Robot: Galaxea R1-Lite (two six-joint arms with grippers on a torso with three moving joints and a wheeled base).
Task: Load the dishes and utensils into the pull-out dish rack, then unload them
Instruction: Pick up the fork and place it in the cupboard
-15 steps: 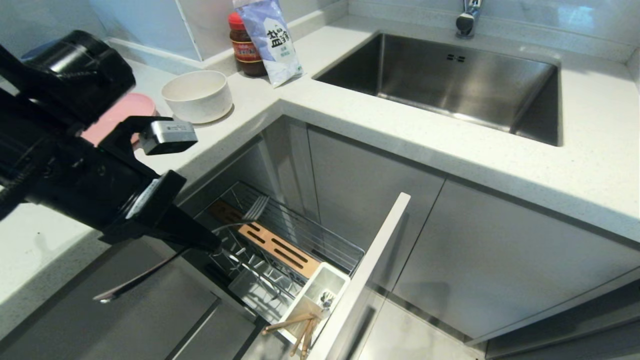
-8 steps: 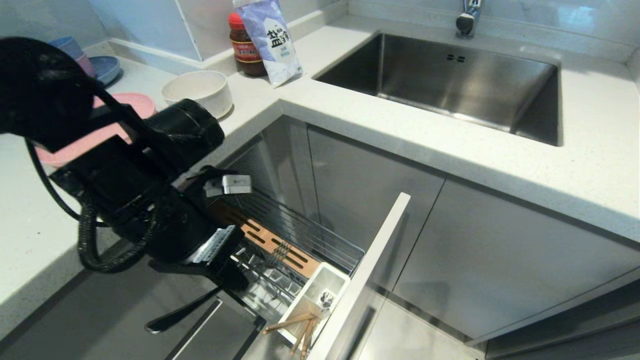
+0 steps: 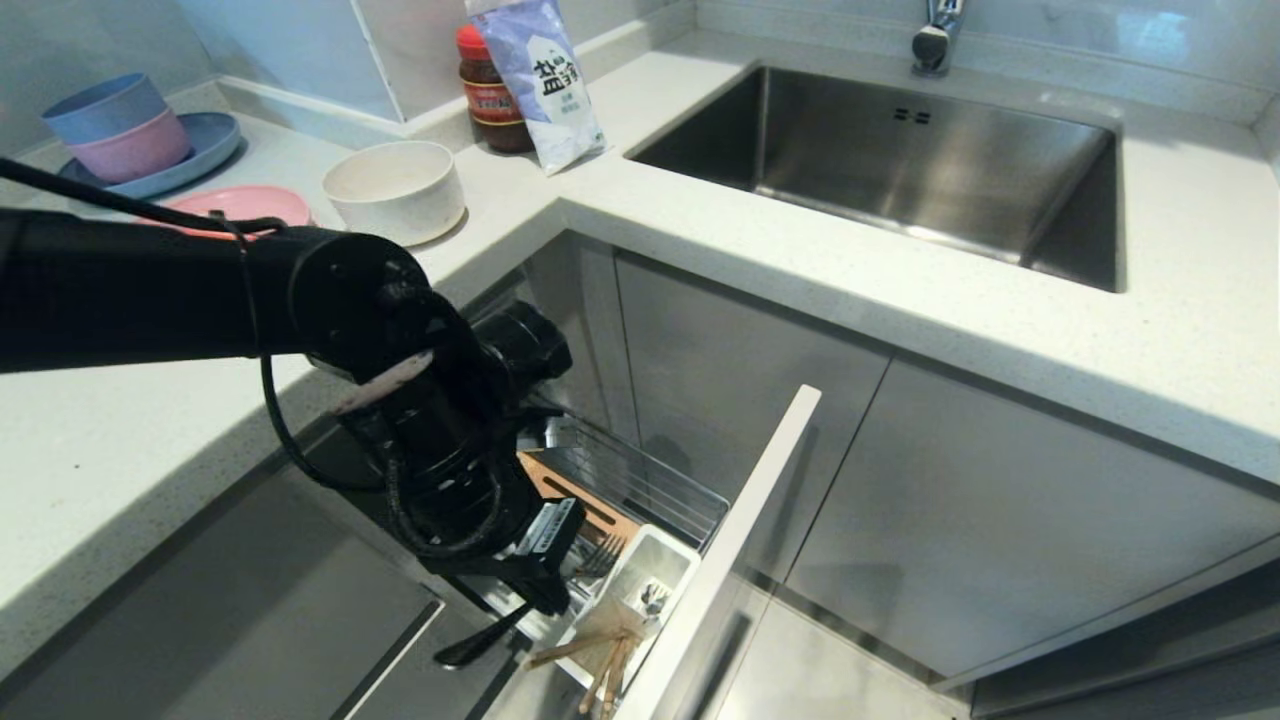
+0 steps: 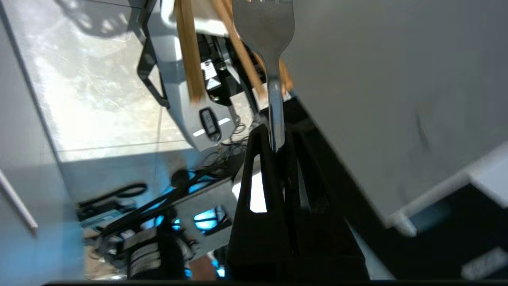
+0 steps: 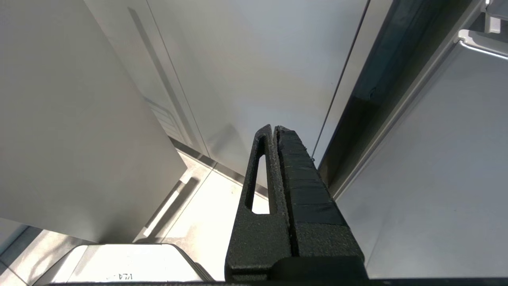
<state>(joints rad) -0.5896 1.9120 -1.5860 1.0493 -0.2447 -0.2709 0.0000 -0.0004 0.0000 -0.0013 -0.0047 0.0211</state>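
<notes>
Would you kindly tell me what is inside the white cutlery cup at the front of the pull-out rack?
In the white cutlery cup, wooden chopsticks lean out of the near end. Small dark bits lie further in, too unclear to name. The cup's bottom is mostly hidden by its walls.

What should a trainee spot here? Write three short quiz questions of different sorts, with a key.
1. True or false: the left gripper is shut on the fork.
2. Where do the chopsticks stand? A) the sink B) the cutlery cup C) the blue plate
3. Fill in: the off-white bowl sits on the ____.
Key: 1 true; 2 B; 3 counter.
</notes>
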